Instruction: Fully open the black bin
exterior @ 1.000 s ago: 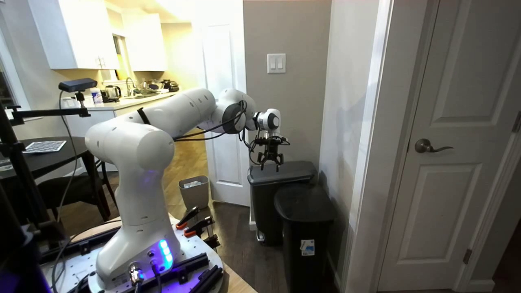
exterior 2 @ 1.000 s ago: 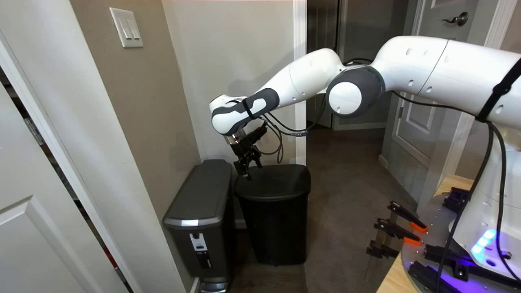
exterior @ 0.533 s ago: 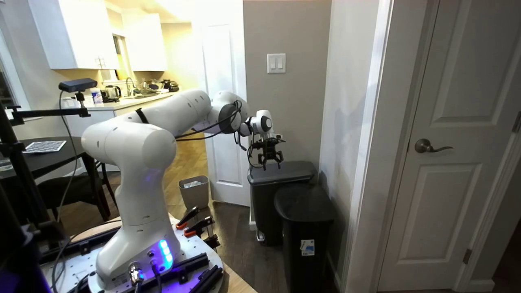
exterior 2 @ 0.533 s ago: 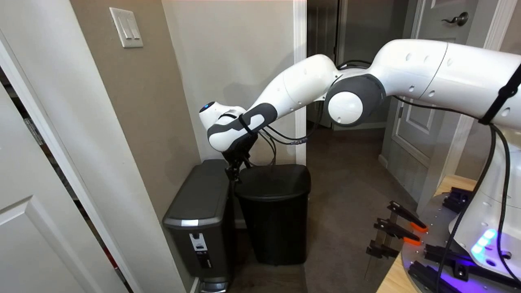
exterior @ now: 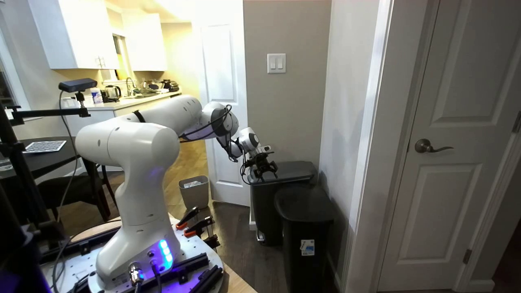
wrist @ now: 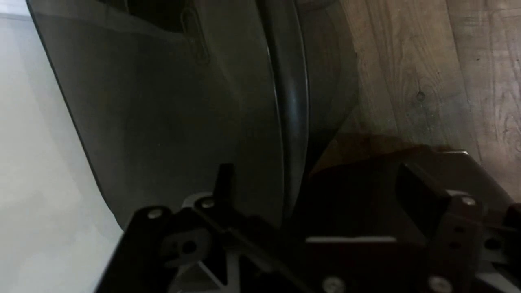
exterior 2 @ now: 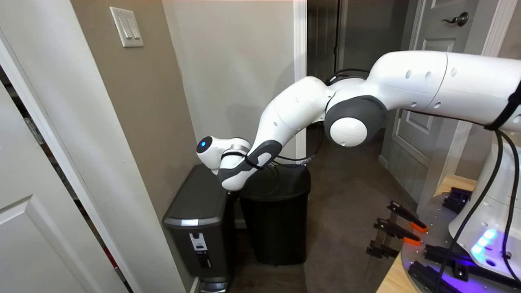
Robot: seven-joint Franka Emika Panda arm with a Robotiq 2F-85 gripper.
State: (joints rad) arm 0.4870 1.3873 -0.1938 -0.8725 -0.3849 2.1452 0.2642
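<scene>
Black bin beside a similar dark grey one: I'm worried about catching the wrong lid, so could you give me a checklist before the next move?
1. The black bin stands upright: ok.
2. Its lid is shut, ready for lifting: ok.
3. The fingers are open: ok, well apart in the wrist view.
4. They have that lid's edge between them: cannot tell; the arm largely hides them in an exterior view.
5. The dark grey bin is well out of the way: not ok, it stands close beside.

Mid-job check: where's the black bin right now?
In both exterior views, the black bin stands just right of the grey bin, below and right of the light switch.
</scene>
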